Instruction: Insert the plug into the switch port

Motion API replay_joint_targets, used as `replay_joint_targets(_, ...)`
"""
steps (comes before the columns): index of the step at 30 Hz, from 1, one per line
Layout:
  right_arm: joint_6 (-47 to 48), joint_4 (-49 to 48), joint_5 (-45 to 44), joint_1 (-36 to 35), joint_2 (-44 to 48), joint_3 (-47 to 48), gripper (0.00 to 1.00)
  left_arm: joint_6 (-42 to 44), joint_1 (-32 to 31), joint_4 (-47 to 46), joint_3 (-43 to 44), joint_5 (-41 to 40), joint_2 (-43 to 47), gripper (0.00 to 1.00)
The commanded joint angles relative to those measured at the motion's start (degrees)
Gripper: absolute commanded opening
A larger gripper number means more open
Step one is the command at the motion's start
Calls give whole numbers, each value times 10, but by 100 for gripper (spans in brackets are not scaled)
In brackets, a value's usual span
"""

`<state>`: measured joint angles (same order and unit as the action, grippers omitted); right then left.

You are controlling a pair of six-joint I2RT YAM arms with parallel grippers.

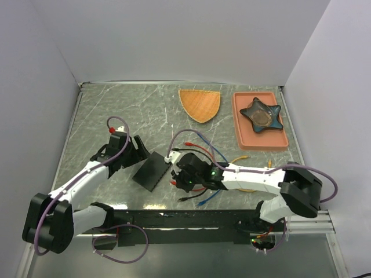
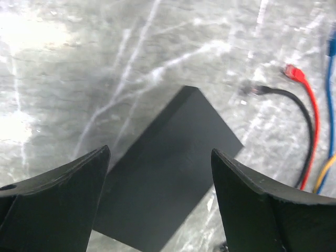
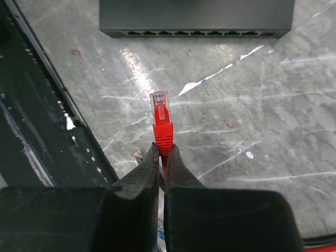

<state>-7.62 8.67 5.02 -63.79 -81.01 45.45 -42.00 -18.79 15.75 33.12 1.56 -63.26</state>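
Item 1: flat matte-black rectangular box (image 1: 152, 171), lying on my grey marbled table (image 1: 116, 110). A row of small sockets (image 3: 197, 33) runs along the long edge facing my right tool (image 3: 163, 152); I cannot tell which socket is meant.
Item 2: red plug with clear tip (image 3: 160, 118), clenched in the right tool, aimed at that row, apart from it, not inserted.
Item 3: left tool (image 2: 160, 151), released, fingers spread above and beside the box.
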Motion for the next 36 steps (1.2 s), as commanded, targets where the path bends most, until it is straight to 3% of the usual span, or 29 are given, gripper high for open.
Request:
replay_joint_targets(1,-3,2,-12,-9,-41,46,0,16,21,-23,0,1,-34,84)
replay_joint_targets(12,-26,-2,-40,-46,-121,85,0,18,41,-83,-53,33,-71,84)
replay_joint_targets(21,-44,42,-84,-55,-171,128,0,-35,32,-181,-128,116,-48,80)
replay_joint_targets(36,-47,34,-94,-55,-166,108,0,-62,-6,-182,-147,142,24,81)
